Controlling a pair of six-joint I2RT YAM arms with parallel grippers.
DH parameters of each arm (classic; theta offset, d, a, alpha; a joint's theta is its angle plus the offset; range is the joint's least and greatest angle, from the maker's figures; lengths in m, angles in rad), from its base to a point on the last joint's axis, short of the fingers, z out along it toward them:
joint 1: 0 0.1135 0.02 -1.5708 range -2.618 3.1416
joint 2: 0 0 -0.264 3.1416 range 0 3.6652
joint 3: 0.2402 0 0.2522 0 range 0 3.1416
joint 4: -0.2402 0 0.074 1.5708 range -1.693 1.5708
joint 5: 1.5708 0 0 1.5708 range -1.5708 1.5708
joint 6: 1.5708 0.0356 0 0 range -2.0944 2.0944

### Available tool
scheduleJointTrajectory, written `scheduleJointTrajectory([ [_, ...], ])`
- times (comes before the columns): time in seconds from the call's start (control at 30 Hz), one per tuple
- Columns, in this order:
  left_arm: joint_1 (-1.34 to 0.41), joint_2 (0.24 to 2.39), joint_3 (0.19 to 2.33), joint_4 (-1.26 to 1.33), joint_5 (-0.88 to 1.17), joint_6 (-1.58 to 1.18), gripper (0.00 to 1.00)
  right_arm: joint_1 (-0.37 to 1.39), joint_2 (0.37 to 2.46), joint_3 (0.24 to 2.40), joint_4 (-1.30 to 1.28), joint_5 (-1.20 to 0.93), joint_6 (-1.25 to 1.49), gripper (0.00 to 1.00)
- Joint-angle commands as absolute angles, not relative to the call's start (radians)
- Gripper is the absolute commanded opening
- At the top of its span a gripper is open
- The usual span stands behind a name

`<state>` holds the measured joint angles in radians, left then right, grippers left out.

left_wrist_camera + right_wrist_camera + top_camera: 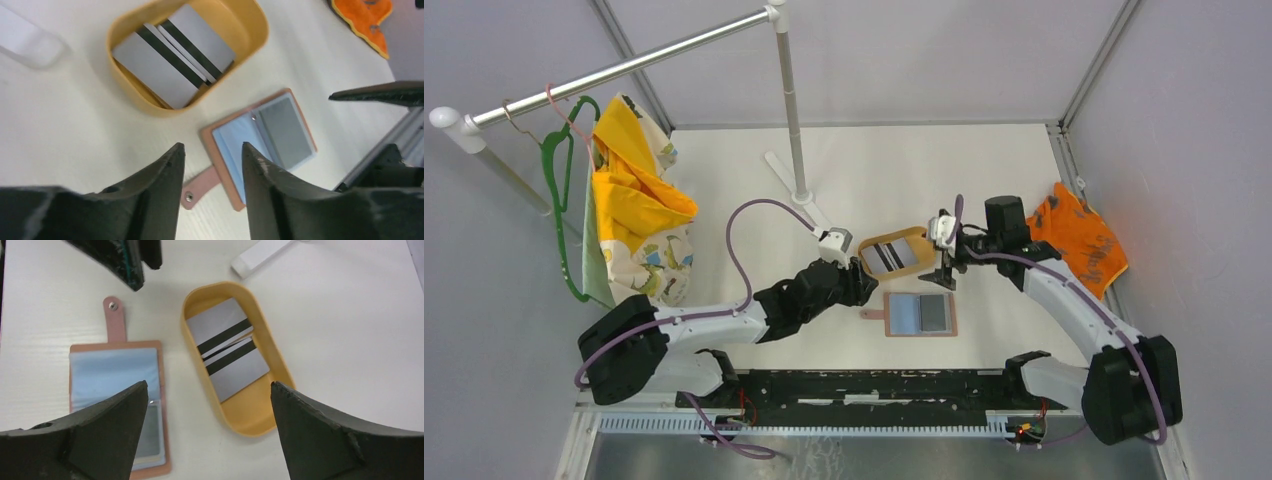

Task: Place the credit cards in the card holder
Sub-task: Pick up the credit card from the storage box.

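- A white table [874, 170] carries everything; a crumpled orange cloth [1079, 240] lies at its right edge.
- The right gripper [208, 384] hangs above the tray, jaws spread wide, empty.
- The left gripper [213, 147] is near the tray's left end, jaws narrowly apart, holding nothing.
- A tan oval raised-rim tray [250, 30] sits mid-table.
- The reddish-brown leather card holder [921, 315] lies open just beside the tray, towards the near edge, its snap tab pointing left.
- Grey, dark-striped credit cards [227, 347] lie overlapping inside the tray.
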<state>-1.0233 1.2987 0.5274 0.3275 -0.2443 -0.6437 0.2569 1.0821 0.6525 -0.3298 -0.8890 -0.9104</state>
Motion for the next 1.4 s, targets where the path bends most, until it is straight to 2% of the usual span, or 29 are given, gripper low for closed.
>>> scheduleJointTrajectory([
  [0.0, -1.019, 1.214, 0.518, 0.308, -0.421, -0.560, 0.63, 0.259, 1.262, 0.853, -0.237, -0.962, -0.686, 0.98],
  [0.1, -0.997, 1.198, 0.524, 0.290, -0.428, -0.569, 0.77, 0.272, 1.349, 0.896, -0.139, -0.889, -0.481, 0.96],
  [0.17, -0.979, 1.200, 0.523, 0.298, -0.403, -0.583, 0.78, 0.279, 1.389, 0.895, -0.080, -0.825, -0.341, 0.95],
  [0.33, -0.905, 1.253, 0.519, 0.332, -0.272, -0.645, 0.78, 0.279, 1.473, 0.849, 0.047, -0.779, -0.078, 0.82],
  [0.57, -0.848, 1.366, 0.580, 0.347, -0.168, -0.690, 0.72, 0.295, 1.551, 0.817, 0.110, -0.621, 0.168, 0.78],
  [1.0, -0.826, 1.576, 0.761, 0.211, -0.187, -0.701, 0.62, 0.372, 1.633, 0.884, 0.033, -0.356, 0.228, 0.75],
  [1.37, -0.825, 1.654, 0.820, 0.168, -0.180, -0.694, 0.48, 0.398, 1.720, 0.950, -0.024, -0.304, 0.278, 0.74],
])
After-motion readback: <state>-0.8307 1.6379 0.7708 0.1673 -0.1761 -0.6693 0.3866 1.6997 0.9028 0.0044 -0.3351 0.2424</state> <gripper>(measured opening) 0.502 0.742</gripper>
